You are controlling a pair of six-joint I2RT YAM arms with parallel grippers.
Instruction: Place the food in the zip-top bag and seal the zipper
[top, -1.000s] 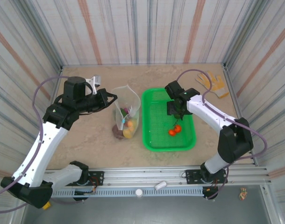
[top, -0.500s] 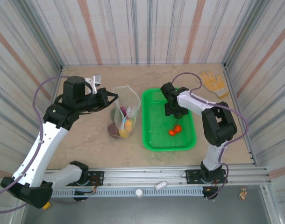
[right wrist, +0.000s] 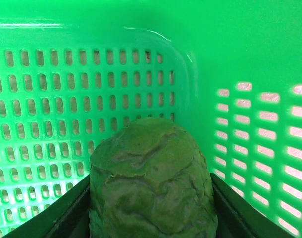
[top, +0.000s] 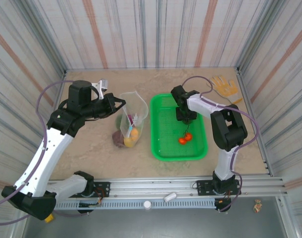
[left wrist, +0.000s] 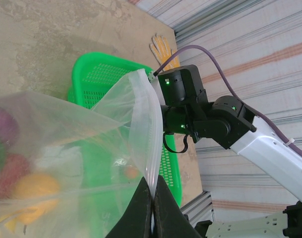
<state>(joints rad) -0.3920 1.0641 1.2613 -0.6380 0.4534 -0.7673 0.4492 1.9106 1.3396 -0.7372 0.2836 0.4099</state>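
Looking from above, the zip-top bag runs far-to-near beside the green basket, mouth farthest. Left wrist: the left tool is pressed together on the zipper. Right wrist: the right tool flanks a dark green piece, whose domed end points away from the wrist. Whether it is clamped, I cannot tell.

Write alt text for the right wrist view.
A dark green, wrinkled toy vegetable sits bottom centre, flanked closely on both sides by the black fingers of the right pincer. Behind it is an inside corner of the green mesh basket, its walls full of slots.
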